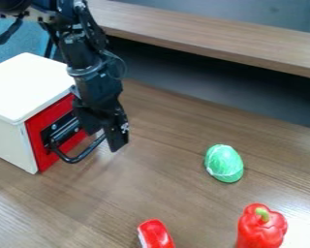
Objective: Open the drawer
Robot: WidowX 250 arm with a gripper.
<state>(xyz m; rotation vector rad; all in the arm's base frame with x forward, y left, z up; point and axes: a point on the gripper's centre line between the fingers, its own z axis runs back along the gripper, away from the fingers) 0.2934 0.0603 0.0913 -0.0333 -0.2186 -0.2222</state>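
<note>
The gripper (104,138) hangs at the right end of the drawer's black handle (81,156), low over the table. It is open, one finger on the drawer side and the other on the outer side of the handle bar. The handle sticks out from the red drawer front (36,136) of a white box (29,85) at the left. That front sits flush against the box, so the drawer is closed. Part of the front's right side is hidden behind the gripper.
On the wooden table (164,193) lies a green egg-shaped object (224,163) right of centre. A red pepper (261,227) stands near the front right, and a red object (156,234) lies at the front edge of the view. A wooden ledge (216,38) runs along the back.
</note>
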